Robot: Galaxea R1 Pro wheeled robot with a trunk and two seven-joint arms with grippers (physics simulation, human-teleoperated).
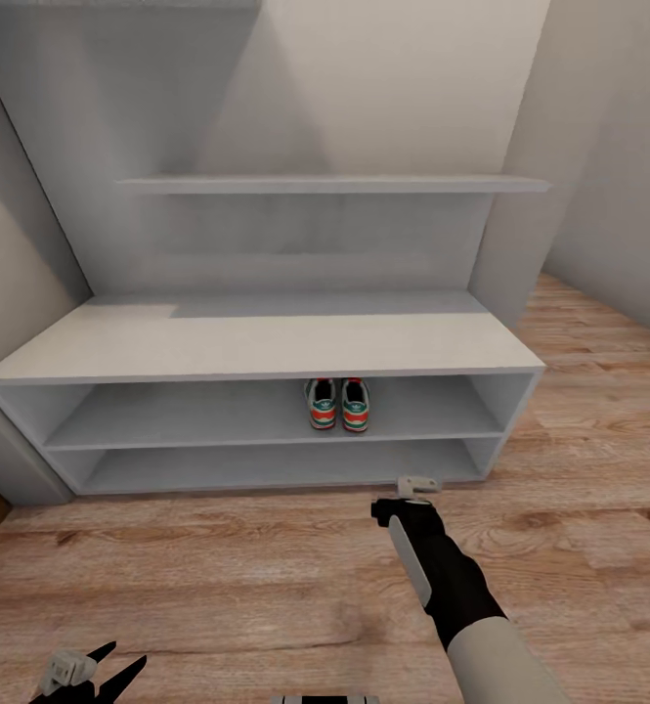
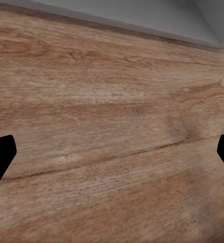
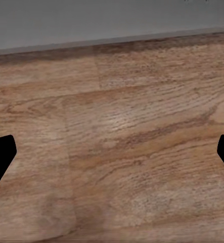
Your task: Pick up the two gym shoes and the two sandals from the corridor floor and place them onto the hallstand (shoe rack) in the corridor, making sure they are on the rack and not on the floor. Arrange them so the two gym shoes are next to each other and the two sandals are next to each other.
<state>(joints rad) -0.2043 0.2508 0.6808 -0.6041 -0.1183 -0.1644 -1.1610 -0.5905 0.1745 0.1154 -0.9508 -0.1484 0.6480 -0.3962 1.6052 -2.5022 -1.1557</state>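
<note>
Your right gripper (image 1: 417, 486), fingers spread and empty, hangs over the floor (image 1: 266, 587) just before the shoe rack's (image 1: 266, 342) bottom front edge, the two sneakers (image 1: 337, 403) side by side, heels toward you, on the middle shelf beyond; your left gripper (image 1: 90, 675) is likewise spread.

The right arm (image 1: 461, 596) has a pale grey sleeve, glossy black forearm, and light grey wrist bracket; the left gripper (image 1: 105, 675) has black fingers.

Both arms low, pincers empty

Right arm (image 1: 461, 596) reaches forward, its pincer (image 1: 417, 486) pointing down with fingers spread; left pincer (image 1: 95, 670) sits low, black fingers (image 1: 119, 675) parted.
</note>
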